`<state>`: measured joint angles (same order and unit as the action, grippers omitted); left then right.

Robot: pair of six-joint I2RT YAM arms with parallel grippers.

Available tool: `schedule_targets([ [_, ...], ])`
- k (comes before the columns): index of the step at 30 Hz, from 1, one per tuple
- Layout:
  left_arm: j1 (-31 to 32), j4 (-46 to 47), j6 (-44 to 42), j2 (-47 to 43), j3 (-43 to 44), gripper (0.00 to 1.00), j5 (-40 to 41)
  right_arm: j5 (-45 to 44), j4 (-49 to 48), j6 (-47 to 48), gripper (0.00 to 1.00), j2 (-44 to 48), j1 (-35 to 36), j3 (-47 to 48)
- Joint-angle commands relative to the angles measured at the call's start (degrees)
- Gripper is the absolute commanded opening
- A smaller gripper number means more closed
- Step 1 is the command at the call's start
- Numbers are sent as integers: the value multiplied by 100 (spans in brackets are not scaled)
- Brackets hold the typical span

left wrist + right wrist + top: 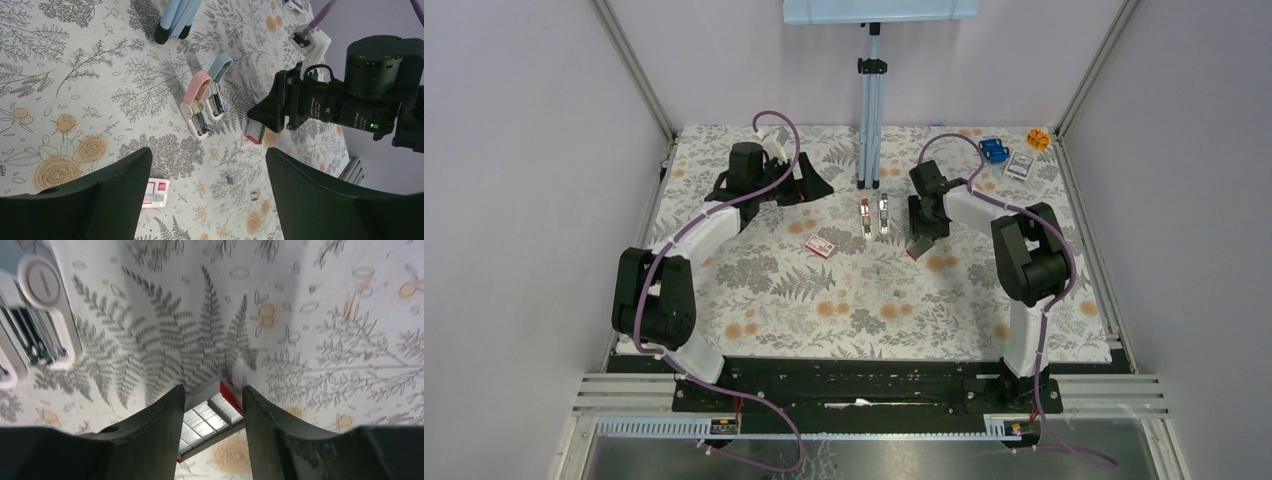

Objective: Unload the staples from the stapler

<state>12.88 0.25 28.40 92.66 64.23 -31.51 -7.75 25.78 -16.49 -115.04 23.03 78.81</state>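
Right claw (212, 388) is narrowed astride the red staple box (210, 422) near the pink stapler (196, 102), grip unclear. Left claw (208, 151) is wide. Best to pinch the stapler's thin staples squarely and lift slowly.

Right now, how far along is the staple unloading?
Done: the pink stapler and the blue stapler both lie flipped open, and two small staple strips sit on the cloth nearby. In hand: the right gripper has its jaws either side of an open red staple box; whether it grips is unclear. The left gripper hangs open, empty. Left: I cannot tell whether staples remain in either stapler.
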Motion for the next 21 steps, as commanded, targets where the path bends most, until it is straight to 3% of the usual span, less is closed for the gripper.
schedule_targets([
  [1,58,38,-213,-338,64,88,47,440,188,-12,52,399,9,-496],
  [11,118,-351,-406,-619,-1,88,265,516,304,-267,51,1318,49,-1296],
  [17,118,-402,-569,-654,-59,88,471,295,275,-223,60,1911,72,-1273],
  [21,118,-388,-573,-669,-81,88,494,851,55,203,59,2338,233,-1162],
])
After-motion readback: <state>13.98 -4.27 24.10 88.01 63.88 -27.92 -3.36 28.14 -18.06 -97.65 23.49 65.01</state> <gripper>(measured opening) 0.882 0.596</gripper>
